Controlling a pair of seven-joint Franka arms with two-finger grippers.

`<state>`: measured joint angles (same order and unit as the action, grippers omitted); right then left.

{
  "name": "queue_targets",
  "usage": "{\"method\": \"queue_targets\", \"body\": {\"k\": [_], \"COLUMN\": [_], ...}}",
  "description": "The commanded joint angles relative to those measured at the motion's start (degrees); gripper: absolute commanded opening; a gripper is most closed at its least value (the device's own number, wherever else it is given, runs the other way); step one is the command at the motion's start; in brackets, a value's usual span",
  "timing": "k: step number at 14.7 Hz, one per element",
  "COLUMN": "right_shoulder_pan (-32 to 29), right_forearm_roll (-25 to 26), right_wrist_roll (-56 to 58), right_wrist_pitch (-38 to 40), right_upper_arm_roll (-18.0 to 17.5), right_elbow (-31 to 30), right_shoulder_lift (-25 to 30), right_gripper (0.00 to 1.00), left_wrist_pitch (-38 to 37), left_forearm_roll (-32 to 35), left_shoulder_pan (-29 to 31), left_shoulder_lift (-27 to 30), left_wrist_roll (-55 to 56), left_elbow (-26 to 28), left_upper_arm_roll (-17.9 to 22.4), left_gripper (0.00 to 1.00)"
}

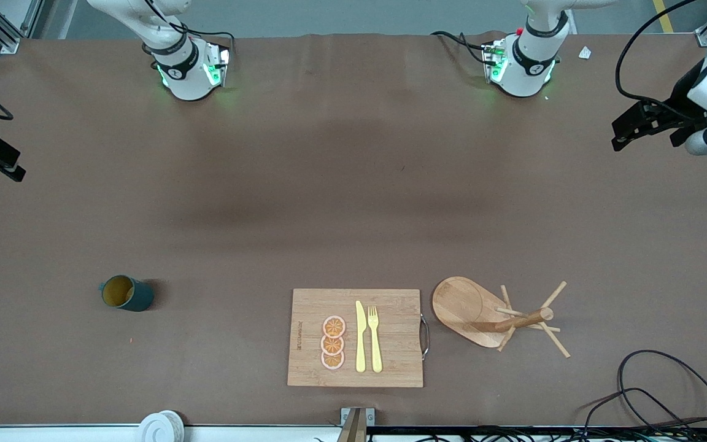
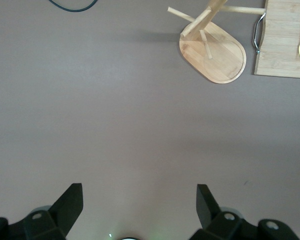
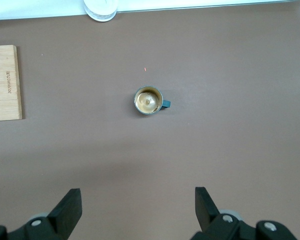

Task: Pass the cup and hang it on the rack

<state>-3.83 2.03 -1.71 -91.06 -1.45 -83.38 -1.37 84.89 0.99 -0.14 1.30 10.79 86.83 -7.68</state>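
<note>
Teal cup (image 1: 127,293) upright on counter (image 1: 353,202) toward right arm's end, well apart from rack (image 1: 501,316), nearer right claw (image 3: 135,210), released and high over bare counter; left claw (image 2: 137,210) likewise released, waiting.

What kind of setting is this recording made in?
Probably a robotics lab bench staged as a kitchen: two arm bases bolted to a brown-covered table, loose cables at its edge, and props such as the cup, rack and cutting board.
</note>
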Motion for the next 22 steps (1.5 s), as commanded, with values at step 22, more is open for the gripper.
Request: {"method": "queue_targets", "body": {"k": [22], "right_shoulder_pan": [1.1], "right_forearm_roll": [-3.9], "right_wrist_roll": [-2.6], "right_wrist_pitch": [-26.6], "right_upper_arm_roll": [0.3], "right_elbow": [0.2], "right_shoulder_lift": [-35.9], "right_gripper": [1.0], "left_wrist_pitch": [2.0], "left_forearm_roll": [-1.8], "left_shoulder_pan": [0.0], "left_shoulder_lift": [-4.3], "left_wrist_roll": [-1.0], "left_elbow": [-4.4], "left_upper_arm_roll": [-0.1], "left_gripper": [1.0]}}
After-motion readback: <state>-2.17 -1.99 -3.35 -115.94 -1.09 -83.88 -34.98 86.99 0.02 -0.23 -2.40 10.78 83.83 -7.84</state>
